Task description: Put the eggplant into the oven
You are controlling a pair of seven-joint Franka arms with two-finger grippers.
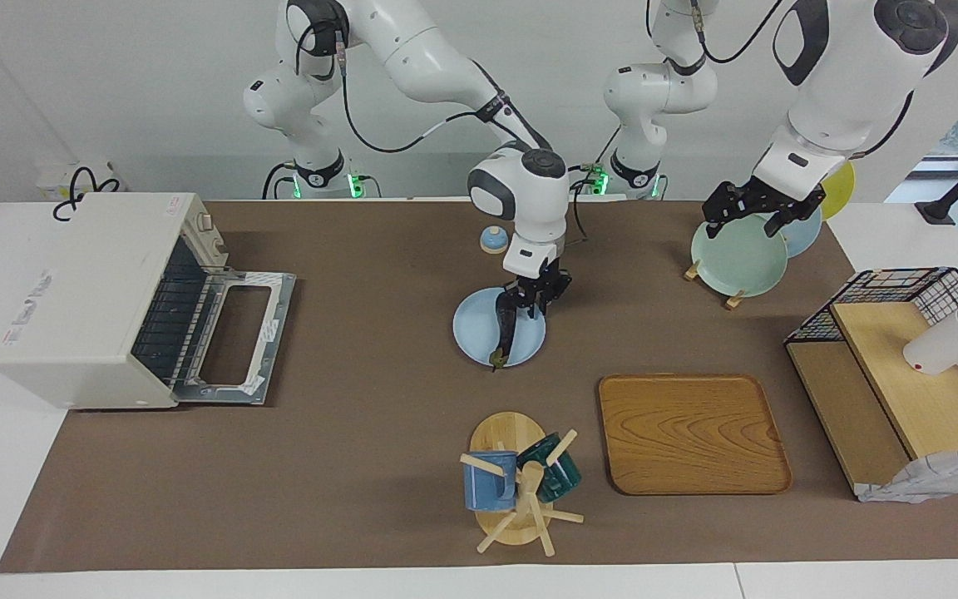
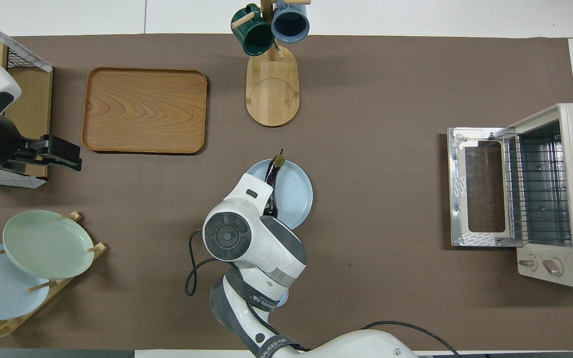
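We see the right gripper [image 1: 529, 306] down at the pale blue plate [image 1: 479, 337] in the middle of the table [image 1: 362, 466], its jaws narrowed around the upper end of the eggplant [image 1: 506, 337]. The eggplant slants, its stem end at the plate's rim. From the plate, the oven [image 1: 88, 299] sits at nine o'clock in the facing view, its door [image 1: 238, 337] folded down flat. The left gripper [image 1: 758, 212] waits above the plate rack [image 1: 733, 258], jaws wide.

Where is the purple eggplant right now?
The eggplant lies on the light blue plate mid-table, gripped by the right end effector, with the wooden tray farther from the robots.
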